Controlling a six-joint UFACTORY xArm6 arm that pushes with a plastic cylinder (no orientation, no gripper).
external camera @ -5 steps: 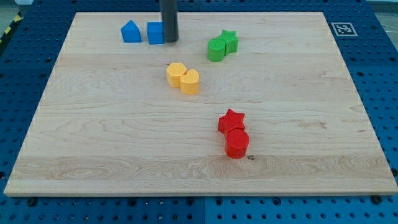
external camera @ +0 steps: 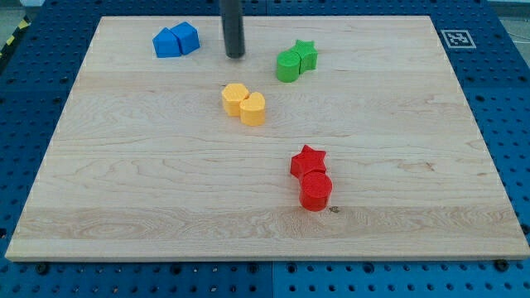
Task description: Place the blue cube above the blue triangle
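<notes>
Pale wooden board (external camera: 265, 215) lies on a blue perforated table (external camera: 513, 124), with a black-and-white marker tag (external camera: 455, 38) just off the board's corner at the view's top right. No jaws exist on this arm: it ends in a dark rod, and my tip (external camera: 236, 55) rests on the board near the view's top, holding nothing and touching no block.

To the view's left of the tip, clearly apart from it, sit the two blue pieces pressed against each other: the blue cube (external camera: 186, 37) on the right and slightly higher in the view, the blue triangle (external camera: 167, 43) on the left and slightly lower. To the view's right of the tip stand a green cylinder (external camera: 287, 66) and a green star (external camera: 305, 55), touching. Below the tip, two yellow blocks (external camera: 244, 103) sit side by side in contact; their exact shapes are hard to tell. Further down, a red star (external camera: 308, 161) touches a red cylinder (external camera: 315, 191) beneath it
</notes>
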